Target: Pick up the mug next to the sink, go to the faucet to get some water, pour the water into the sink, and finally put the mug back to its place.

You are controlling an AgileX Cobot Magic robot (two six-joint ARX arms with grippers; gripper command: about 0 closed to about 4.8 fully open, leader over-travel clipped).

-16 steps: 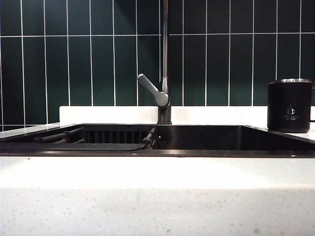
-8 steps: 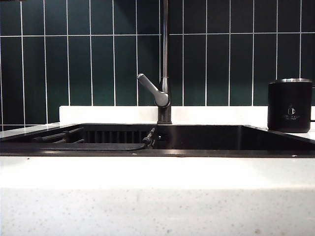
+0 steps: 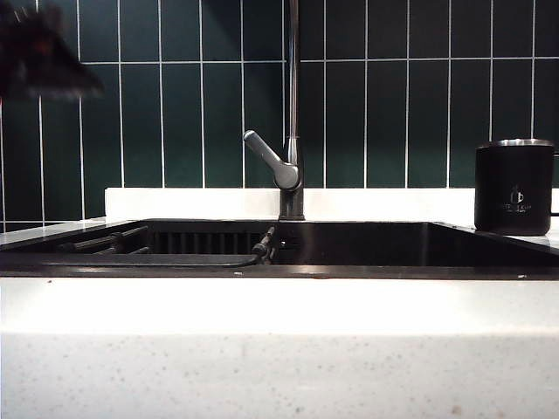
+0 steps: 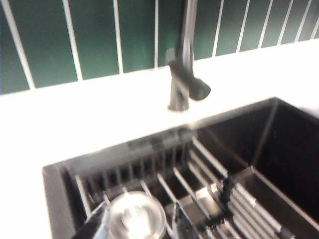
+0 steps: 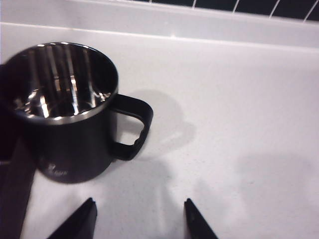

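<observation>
Standing upright on the white speckled surface (image 3: 279,349) at the right end of the sink (image 3: 367,244), the mug (image 3: 514,187) is untouched, its silver rim up and its pale logo facing the exterior camera. From the right wrist view the mug (image 5: 67,112) shows its shiny inside, with no water that I can make out, and its handle (image 5: 133,127) sticks out sideways over bare stone, away from the basin edge. That leaves the handle free to be approached from the open side, which is probably why the right claw (image 5: 137,219) comes in there: its two dark fingertips (image 5: 82,216) stand well apart, near the mug but not touching it, and nothing is between them. The gap sits roughly below the handle in that view, so closing on the handle or on the mug wall seems the likely next step; which one, I cannot tell.

The faucet (image 3: 293,113) rises behind the middle of the sink, its grey lever (image 3: 271,161) angled out to the left, and no water runs from it that I can see. The left claw (image 4: 142,224) hangs over the left part of the basin, above a ribbed rack (image 4: 199,184) and a round metal strainer (image 4: 135,219). Only blurred tips show at the picture's edge, parted and holding nothing. In the exterior view a dark blurred shape (image 3: 44,57) at the upper left is probably that arm. Placed there, it may be meant for the lever once the mug is under the spout. The whole task is yet to be done.
</observation>
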